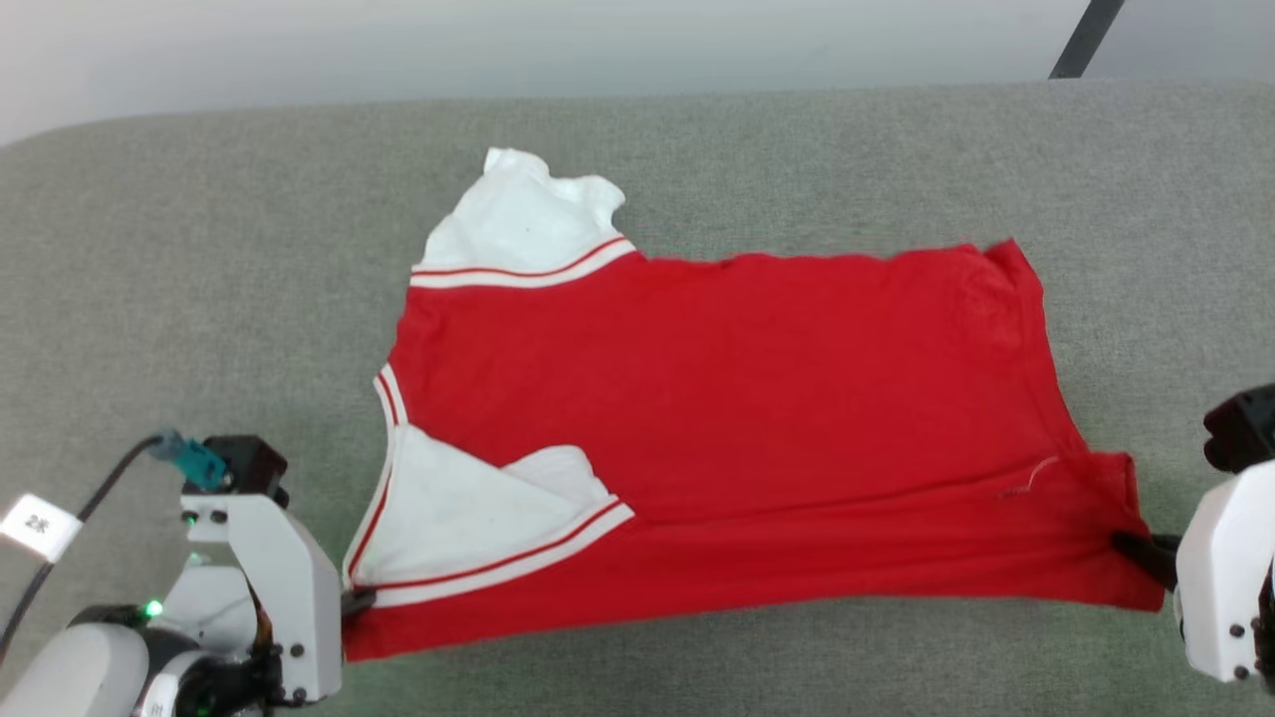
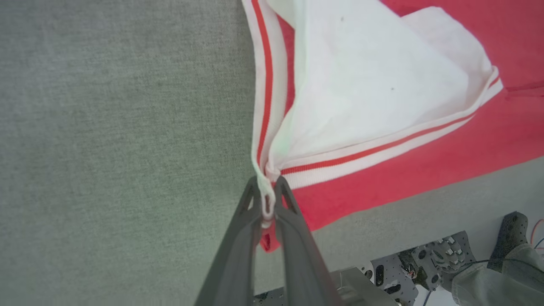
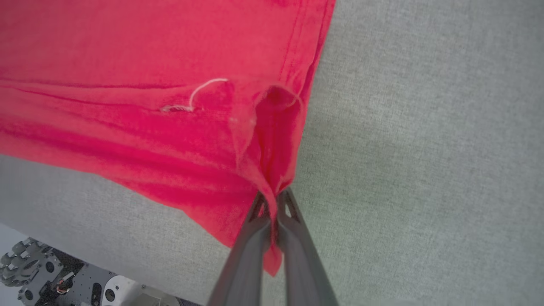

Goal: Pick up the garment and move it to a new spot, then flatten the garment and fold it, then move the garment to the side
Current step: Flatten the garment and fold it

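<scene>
Item: red garment (image 1: pixel 737 418), spread across grey worktop (image 1: pixel 179 259), pinched at both near corners.
Detail: left gripper (image 2: pixel 267 199) clenched on the striped white trim beside the folded-in white sleeve (image 1: pixel 468 518). Right gripper (image 3: pixel 274 208) clenched on the bunched red hem corner. Second white sleeve (image 1: pixel 518 219) lies at the far side.

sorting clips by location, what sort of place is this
Likely a robotics lab or test room: a grey fabric-covered table, a shirt spread on it for folding, and perforated metal base parts below the table's edge.
</scene>
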